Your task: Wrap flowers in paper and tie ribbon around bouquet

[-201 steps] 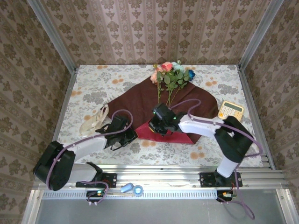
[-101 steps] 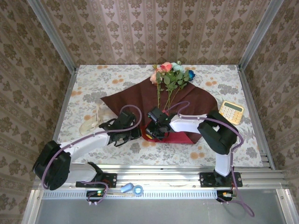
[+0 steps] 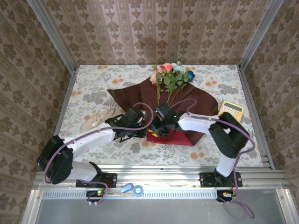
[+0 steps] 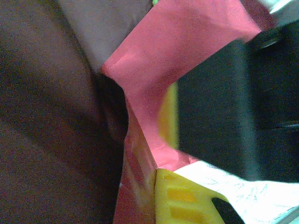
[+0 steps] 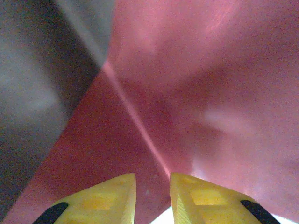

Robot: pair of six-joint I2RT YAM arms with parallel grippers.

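The crimson paper [image 3: 135, 100] lies spread on the table, its near edge folded up to show a brighter red side [image 3: 170, 137]. The flowers [image 3: 170, 74] rest on its far end, stems pointing toward me. My left gripper [image 3: 142, 127] is shut on the paper's folded near edge; in the left wrist view the red fold [image 4: 187, 42] presses against my yellow finger [image 4: 187, 198]. My right gripper [image 3: 157, 129] sits just to the right of it, its fingers [image 5: 107, 196] a little apart over a crease in the paper [image 5: 187, 70]. The cream ribbon [image 3: 96, 120] lies loose to the left.
A yellow calculator [image 3: 231, 110] sits by the paper's right corner. The flowered tablecloth [image 3: 93, 84] reaches the walls on three sides. The right gripper's black finger [image 4: 219, 107] crowds the left wrist view, so the two grippers are nearly touching.
My left gripper has travelled right toward the centre, dragging the paper's left part with it. My right gripper, shut before, has parted its fingers and shifted slightly.
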